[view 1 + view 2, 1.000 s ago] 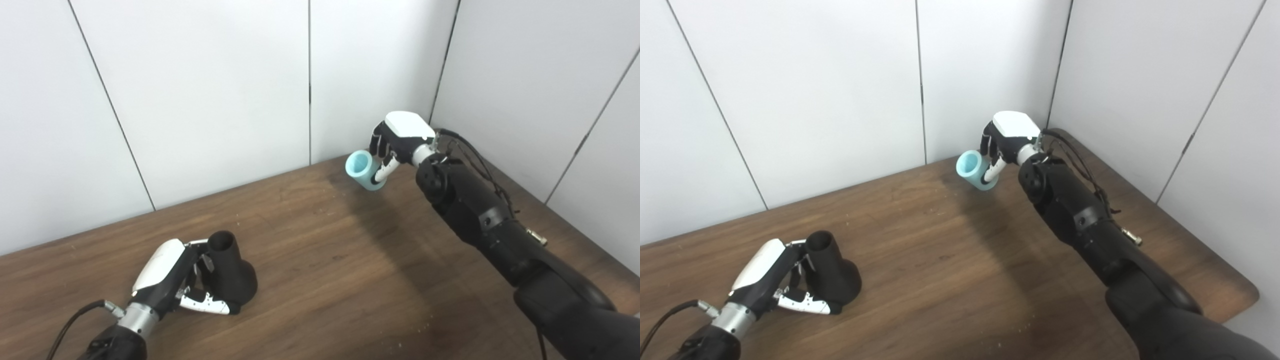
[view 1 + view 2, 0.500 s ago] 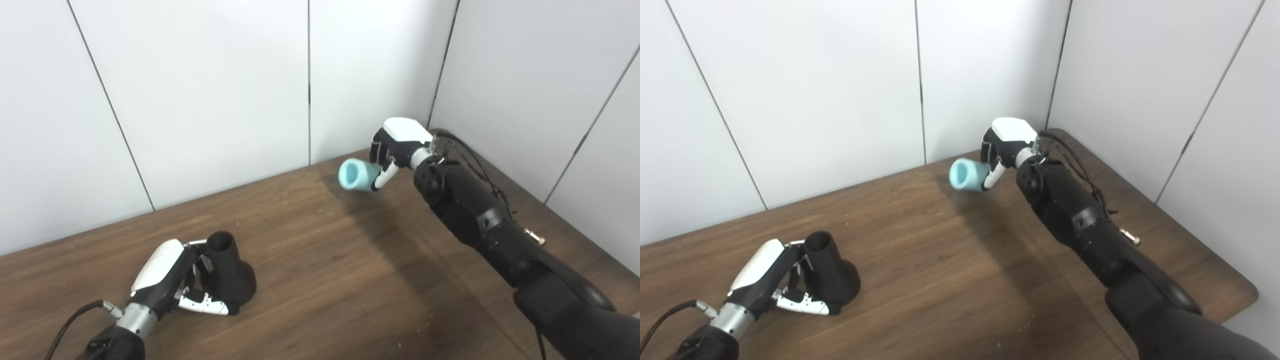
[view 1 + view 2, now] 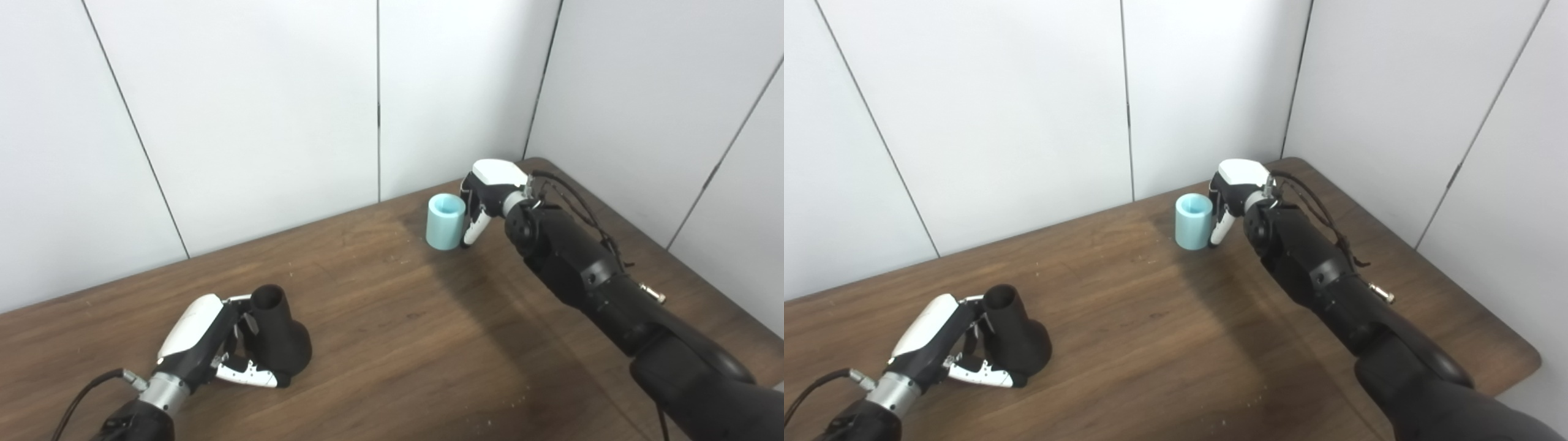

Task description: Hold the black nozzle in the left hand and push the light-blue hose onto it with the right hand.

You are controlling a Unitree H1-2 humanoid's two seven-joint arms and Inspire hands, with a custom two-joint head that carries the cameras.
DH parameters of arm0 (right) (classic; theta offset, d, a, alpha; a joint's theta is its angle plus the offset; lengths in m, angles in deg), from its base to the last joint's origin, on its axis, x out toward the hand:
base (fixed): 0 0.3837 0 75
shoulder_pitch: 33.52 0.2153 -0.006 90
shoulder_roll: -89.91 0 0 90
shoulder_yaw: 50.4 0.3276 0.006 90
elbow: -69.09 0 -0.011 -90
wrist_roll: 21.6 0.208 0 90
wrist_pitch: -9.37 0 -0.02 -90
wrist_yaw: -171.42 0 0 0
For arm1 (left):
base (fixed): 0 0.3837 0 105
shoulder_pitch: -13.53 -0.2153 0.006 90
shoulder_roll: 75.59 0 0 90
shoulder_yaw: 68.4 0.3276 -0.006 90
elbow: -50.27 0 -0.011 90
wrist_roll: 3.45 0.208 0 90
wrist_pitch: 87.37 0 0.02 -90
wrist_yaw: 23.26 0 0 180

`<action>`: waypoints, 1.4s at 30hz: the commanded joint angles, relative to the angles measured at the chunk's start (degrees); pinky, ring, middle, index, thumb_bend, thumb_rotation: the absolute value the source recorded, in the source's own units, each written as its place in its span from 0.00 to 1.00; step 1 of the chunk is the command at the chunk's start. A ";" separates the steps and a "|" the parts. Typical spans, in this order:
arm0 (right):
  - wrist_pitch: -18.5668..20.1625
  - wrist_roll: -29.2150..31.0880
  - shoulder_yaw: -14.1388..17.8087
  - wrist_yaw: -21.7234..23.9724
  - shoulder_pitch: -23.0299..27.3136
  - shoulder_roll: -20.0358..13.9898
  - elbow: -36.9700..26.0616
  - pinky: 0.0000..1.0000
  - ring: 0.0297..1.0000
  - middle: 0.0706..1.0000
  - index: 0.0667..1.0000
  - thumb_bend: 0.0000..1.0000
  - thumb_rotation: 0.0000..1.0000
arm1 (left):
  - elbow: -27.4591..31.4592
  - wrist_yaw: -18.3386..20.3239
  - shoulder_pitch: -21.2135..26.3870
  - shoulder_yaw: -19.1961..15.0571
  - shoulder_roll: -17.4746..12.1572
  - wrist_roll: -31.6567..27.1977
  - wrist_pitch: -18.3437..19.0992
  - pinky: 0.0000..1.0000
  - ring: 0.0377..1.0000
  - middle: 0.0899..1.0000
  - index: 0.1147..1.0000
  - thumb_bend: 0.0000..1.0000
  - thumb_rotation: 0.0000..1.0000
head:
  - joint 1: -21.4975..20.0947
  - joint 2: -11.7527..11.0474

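Note:
The black nozzle (image 3: 278, 331) stands on its wide base at the table's front left, narrow mouth up. My left hand (image 3: 205, 337) is shut on it from the left, with fingers round its neck and the thumb along its base. The light-blue hose (image 3: 445, 222), a short tube, stands upright on the table near the back wall, open end up. My right hand (image 3: 487, 195) is against its right side, the thumb running down the hose's wall and the fingers curled behind it, still closed on it.
The brown wooden table (image 3: 398, 343) is bounded by white wall panels (image 3: 275, 110) at the back and right. Its rounded right corner (image 3: 1522, 355) shows in the right eye view. My right forearm (image 3: 588, 275) with loose cables stretches across the table's right side.
My right hand has lowered and turned the light-blue hose from tilted in the air to standing upright on the table. The left hand and nozzle have barely moved.

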 commanded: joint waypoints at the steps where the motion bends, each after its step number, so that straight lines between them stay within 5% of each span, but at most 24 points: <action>1: -0.23 -0.78 0.56 -1.43 2.25 -1.79 -0.64 0.46 0.48 0.46 0.41 0.52 0.00 | -3.19 5.00 -4.16 1.16 -4.17 3.44 5.83 0.34 0.37 0.42 0.42 0.53 0.00 | -0.04 0.15; 11: 0.90 -1.29 0.19 -1.03 1.92 -1.74 -1.25 0.52 0.43 0.48 0.44 0.52 0.00 | -3.19 5.60 -4.00 0.62 -4.39 2.84 5.38 0.40 0.44 0.40 0.42 0.53 0.00 | 0.12 0.31; 17: 1.17 -1.07 0.13 0.08 2.84 -2.09 -1.20 0.50 0.50 0.47 0.40 0.52 0.00 | -3.81 5.63 -3.74 0.41 -4.47 2.26 4.75 0.40 0.44 0.39 0.43 0.53 0.00 | 0.19 0.33; 19: 1.84 -0.48 -0.11 2.49 3.20 -2.25 -1.52 0.46 0.43 0.46 0.47 0.52 0.00 | -3.96 5.59 -3.64 0.39 -4.35 2.20 4.70 0.41 0.44 0.40 0.42 0.53 0.00 | 0.16 0.29; 22: 3.30 -0.35 0.89 11.96 4.24 -2.37 -3.91 0.68 0.80 0.84 0.86 0.88 0.14 | -4.21 5.54 -3.57 0.43 -4.25 2.21 4.63 0.41 0.44 0.40 0.42 0.53 0.00 | 0.07 0.18; 26: 3.45 -0.58 2.77 16.30 5.33 -1.61 -5.22 0.80 0.95 0.97 0.95 0.98 0.23 | -4.16 5.67 -3.59 0.46 -4.24 2.17 4.69 0.41 0.44 0.41 0.42 0.53 0.00 | 0.06 0.13; 32: 3.41 -0.33 2.96 17.73 6.43 -1.79 -5.66 0.89 1.00 1.00 0.97 0.98 0.22 | -3.97 5.68 -3.73 0.57 -4.29 2.39 4.87 0.39 0.44 0.41 0.42 0.53 0.00 | 0.15 0.33; 38: 3.06 -1.29 2.02 15.79 6.90 -2.65 -6.28 0.80 0.93 1.00 0.97 0.99 0.21 | -3.85 5.64 -3.86 0.74 -4.25 2.72 5.19 0.35 0.40 0.37 0.43 0.53 0.00 | 0.06 0.40; 42: 2.16 -1.37 1.75 13.83 6.90 -2.97 -6.80 0.83 0.91 0.97 0.97 1.00 0.22 | -3.57 5.60 -4.02 0.95 -4.10 3.08 5.53 0.33 0.37 0.35 0.43 0.52 0.00 | 0.03 0.45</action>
